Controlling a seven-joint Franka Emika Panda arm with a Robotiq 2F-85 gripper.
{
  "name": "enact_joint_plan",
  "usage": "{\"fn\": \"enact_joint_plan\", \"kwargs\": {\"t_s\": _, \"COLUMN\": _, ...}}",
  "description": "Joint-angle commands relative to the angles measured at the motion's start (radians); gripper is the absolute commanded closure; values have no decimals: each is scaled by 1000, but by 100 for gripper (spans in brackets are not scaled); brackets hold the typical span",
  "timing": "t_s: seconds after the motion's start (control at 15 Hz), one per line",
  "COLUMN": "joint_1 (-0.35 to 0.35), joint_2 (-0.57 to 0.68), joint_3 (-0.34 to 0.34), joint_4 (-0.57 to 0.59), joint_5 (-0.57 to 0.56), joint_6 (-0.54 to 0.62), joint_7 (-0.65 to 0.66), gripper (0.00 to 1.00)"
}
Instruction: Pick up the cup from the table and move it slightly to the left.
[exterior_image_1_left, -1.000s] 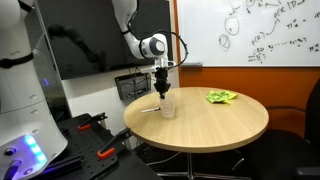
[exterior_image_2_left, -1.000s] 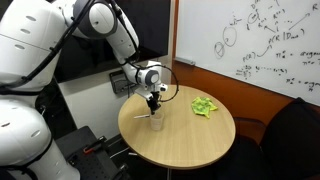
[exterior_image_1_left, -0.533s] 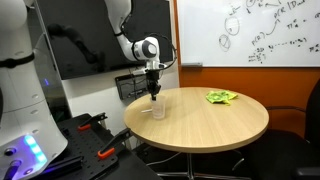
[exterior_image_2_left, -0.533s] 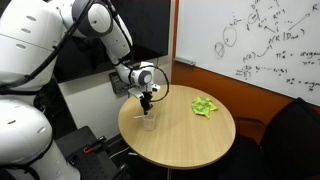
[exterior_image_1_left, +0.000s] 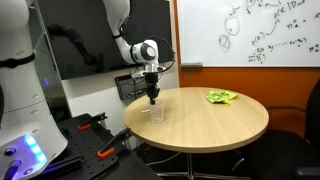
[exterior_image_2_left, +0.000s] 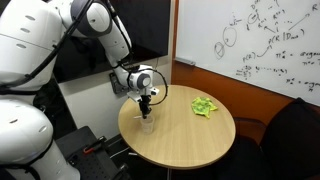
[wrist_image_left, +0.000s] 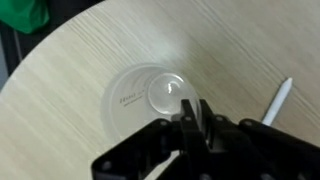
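A clear plastic cup (exterior_image_1_left: 156, 112) stands near the edge of the round wooden table (exterior_image_1_left: 215, 125); it also shows in an exterior view (exterior_image_2_left: 148, 122). My gripper (exterior_image_1_left: 153, 98) hangs straight down over it, also seen in an exterior view (exterior_image_2_left: 145, 108). In the wrist view the cup (wrist_image_left: 145, 95) is seen from above, and the gripper (wrist_image_left: 195, 120) has its two fingers pressed close together on the cup's rim. Whether the cup's base touches the table is unclear.
A crumpled green object (exterior_image_1_left: 221, 97) lies on the far side of the table, also in an exterior view (exterior_image_2_left: 204, 105). A thin white stick (wrist_image_left: 278, 100) lies on the table beside the cup. A black box (exterior_image_1_left: 130, 85) sits behind the table edge. A whiteboard hangs behind.
The gripper and the cup have moved together toward the table's edge near the black box, mostly in the first half second; little movement since.
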Motion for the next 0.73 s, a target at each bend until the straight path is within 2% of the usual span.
{"fn": "enact_joint_plan", "kwargs": {"t_s": 0.0, "joint_1": 15, "joint_2": -52, "joint_3": -17, "joint_4": -45, "joint_5": -16, "joint_6": 14, "joint_7": 7, "gripper": 54}}
{"fn": "enact_joint_plan", "kwargs": {"t_s": 0.2, "joint_1": -10, "joint_2": -133, "joint_3": 15, "joint_4": -87, "joint_5": 11, "joint_6": -45, "joint_7": -41, "gripper": 32}}
{"fn": "enact_joint_plan", "kwargs": {"t_s": 0.27, "joint_1": -21, "joint_2": -171, "joint_3": 30, "joint_4": -96, "joint_5": 15, "joint_6": -103, "joint_7": -72, "gripper": 25}}
{"fn": "enact_joint_plan", "kwargs": {"t_s": 0.33, "joint_1": -53, "joint_2": -218, "joint_3": 69, "joint_4": -105, "joint_5": 64, "joint_6": -169, "joint_7": -129, "gripper": 17}}
{"fn": "enact_joint_plan", "kwargs": {"t_s": 0.47, "joint_1": -80, "joint_2": -312, "joint_3": 109, "joint_4": -142, "joint_5": 131, "joint_6": -183, "joint_7": -209, "gripper": 2}}
{"fn": "enact_joint_plan", "kwargs": {"t_s": 0.67, "joint_1": -96, "joint_2": -423, "joint_3": 139, "joint_4": -171, "joint_5": 210, "joint_6": -214, "joint_7": -274, "gripper": 0}}
